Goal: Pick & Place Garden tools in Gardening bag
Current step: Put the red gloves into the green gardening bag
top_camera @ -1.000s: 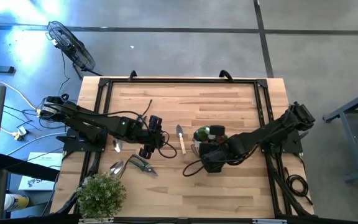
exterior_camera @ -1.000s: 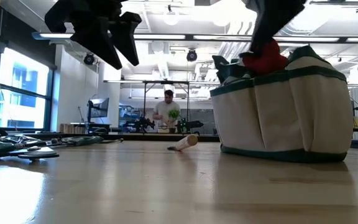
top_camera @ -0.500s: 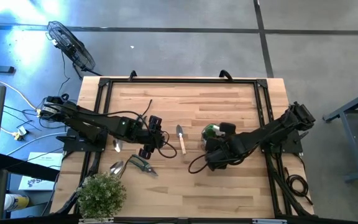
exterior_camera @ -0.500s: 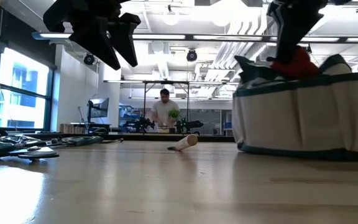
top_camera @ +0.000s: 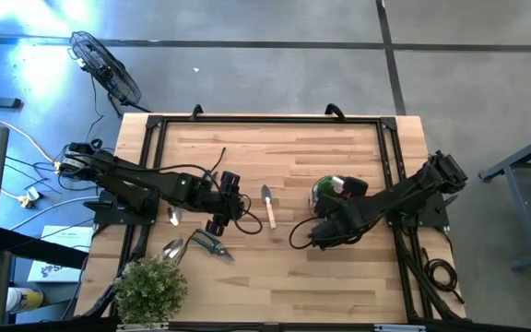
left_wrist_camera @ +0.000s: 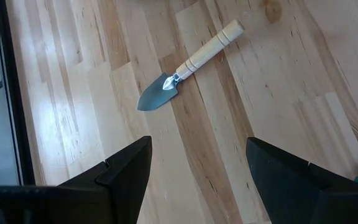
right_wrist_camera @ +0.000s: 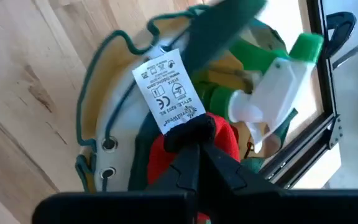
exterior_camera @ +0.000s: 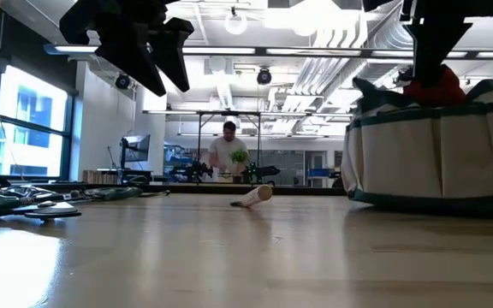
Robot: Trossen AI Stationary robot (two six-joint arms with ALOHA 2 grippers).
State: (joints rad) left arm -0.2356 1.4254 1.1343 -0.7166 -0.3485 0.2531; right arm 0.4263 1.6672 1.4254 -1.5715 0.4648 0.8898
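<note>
On the right half of the wooden bench [top_camera: 339, 138] I see the small soft fabric gardening bag [exterior_camera: 435, 167] with pale sides and dark green trim, standing upright with its mouth up. My right gripper [right_wrist_camera: 194, 146] is at the mouth of this bag, and its fingers are pressed together on a red piece [right_wrist_camera: 166, 158] at the rim of the bag. A white care label [right_wrist_camera: 165, 90] lies just beside the fingers. Inside the bag there is a green spray bottle with a white trigger head [right_wrist_camera: 272, 84].

My left gripper [top_camera: 221, 205] hangs above the bench left of the centre, with its fingers [left_wrist_camera: 126, 168] apart and nothing between them. Just beside it, toward the bag, a small metal trowel with a pale wooden handle [left_wrist_camera: 188, 62] lies flat on the bench. Nearer the front edge on the left side lie green-handled pruners [top_camera: 212, 244] and a silver scoop [top_camera: 172, 249], close to each other. A bushy green potted plant [top_camera: 150, 286] stands at the front left corner. Far behind the bench, a person [exterior_camera: 227, 154] stands in the room.
</note>
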